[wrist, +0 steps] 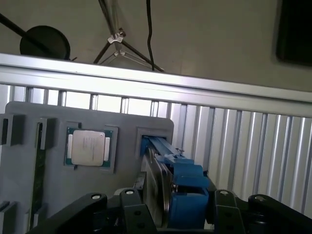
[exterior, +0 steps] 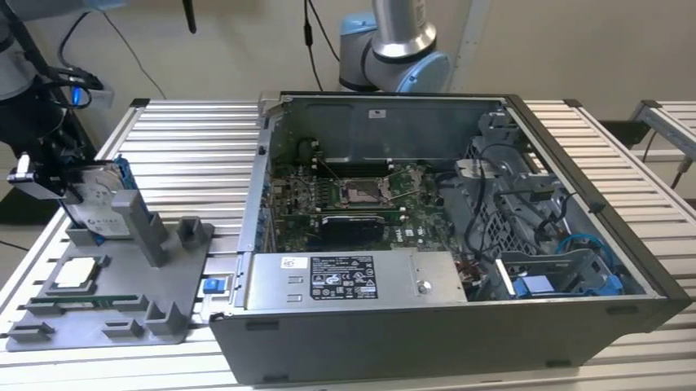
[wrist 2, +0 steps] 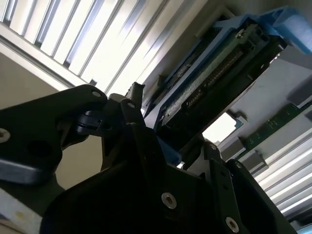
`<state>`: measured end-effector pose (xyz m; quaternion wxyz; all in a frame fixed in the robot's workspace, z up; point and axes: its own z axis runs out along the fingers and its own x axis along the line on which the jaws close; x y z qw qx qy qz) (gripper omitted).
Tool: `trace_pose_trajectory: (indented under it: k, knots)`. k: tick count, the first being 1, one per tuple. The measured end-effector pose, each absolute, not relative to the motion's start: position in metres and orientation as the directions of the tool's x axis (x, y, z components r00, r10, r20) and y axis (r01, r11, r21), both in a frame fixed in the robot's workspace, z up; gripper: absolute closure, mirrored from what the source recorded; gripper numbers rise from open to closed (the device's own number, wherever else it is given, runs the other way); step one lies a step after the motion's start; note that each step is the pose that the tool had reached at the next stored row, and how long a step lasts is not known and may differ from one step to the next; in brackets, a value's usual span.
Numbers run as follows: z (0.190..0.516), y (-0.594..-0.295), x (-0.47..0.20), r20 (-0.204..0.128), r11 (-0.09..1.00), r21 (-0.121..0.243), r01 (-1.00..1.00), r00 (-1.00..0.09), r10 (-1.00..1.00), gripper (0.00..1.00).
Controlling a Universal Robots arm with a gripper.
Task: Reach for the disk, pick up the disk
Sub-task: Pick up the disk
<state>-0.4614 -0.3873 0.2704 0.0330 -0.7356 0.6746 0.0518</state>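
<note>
The disk [exterior: 103, 204], a silver drive with a white label and blue rails, stands on edge in a slot of the grey fixture tray [exterior: 120, 326] at the exterior view's left. My gripper [exterior: 68, 183] is at its upper end. In the first wrist view the disk [wrist: 183, 175] runs edge-on from the slot back between my black fingers [wrist: 131, 207], which press against both sides, so the gripper [wrist: 173, 212] is shut on it. In the second wrist view the disk's [wrist 2: 214, 68] connector end and blue rail show beyond the gripper [wrist 2: 170, 146].
A small square silver chip [exterior: 78, 271] [wrist: 87, 147] and a green memory stick [exterior: 81, 300] lie in the tray. An open computer case [exterior: 435, 220] with a grey power-supply box [exterior: 348, 281] fills the middle of the slatted table [exterior: 185, 147]. An arm base [exterior: 397, 49] stands behind.
</note>
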Motion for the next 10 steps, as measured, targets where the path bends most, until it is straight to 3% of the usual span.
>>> trace_pose_trajectory:
  k: [10]
  knots:
    - [0.2647,-0.3873,-0.4613,-0.124,-0.088,0.021,-0.996,0.084,-0.989,0.00]
